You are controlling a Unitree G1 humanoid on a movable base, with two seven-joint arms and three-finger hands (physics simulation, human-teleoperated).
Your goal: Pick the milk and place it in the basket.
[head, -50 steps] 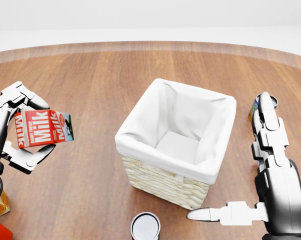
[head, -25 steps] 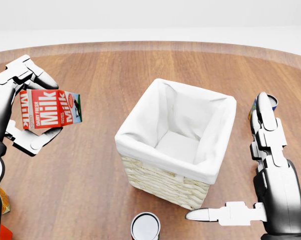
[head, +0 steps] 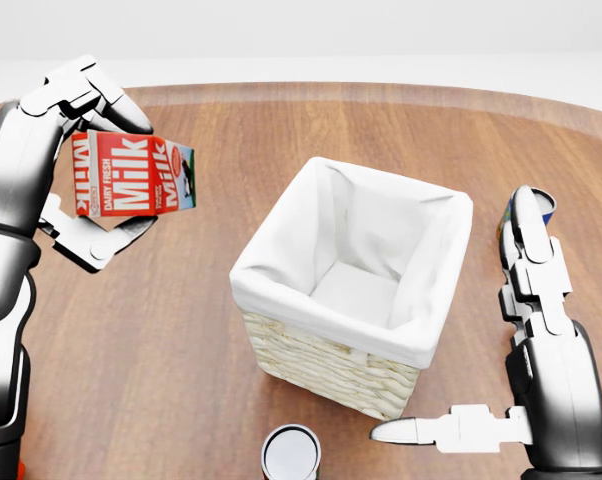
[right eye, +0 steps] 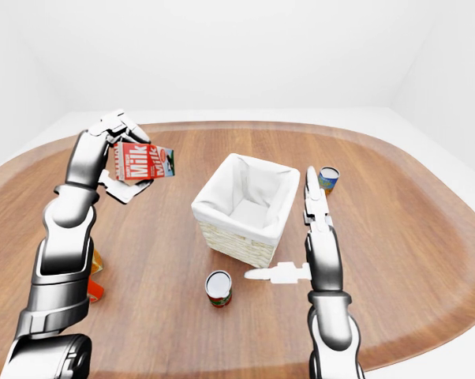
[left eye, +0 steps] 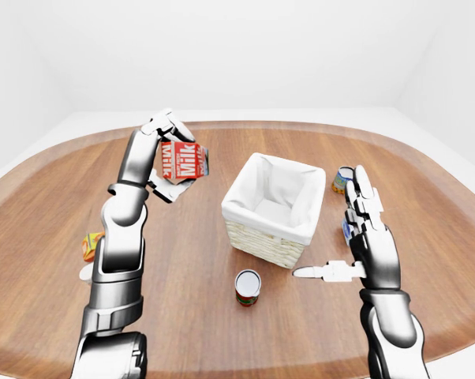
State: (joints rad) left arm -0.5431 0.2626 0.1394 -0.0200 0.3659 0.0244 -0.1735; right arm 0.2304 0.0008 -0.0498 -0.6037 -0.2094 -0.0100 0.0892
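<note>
milk: held on its side above the worktop, at 10 o'clock from basket | left hand: fingers closed round carton | right hand: fingers spread, empty | risk: carton could strike the rim if released short of the opening.

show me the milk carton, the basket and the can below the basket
milk carton [head: 133,175], head view, red printed side
basket [head: 326,365], head view, woven wall
can [head: 291,452], head view, its top
</note>
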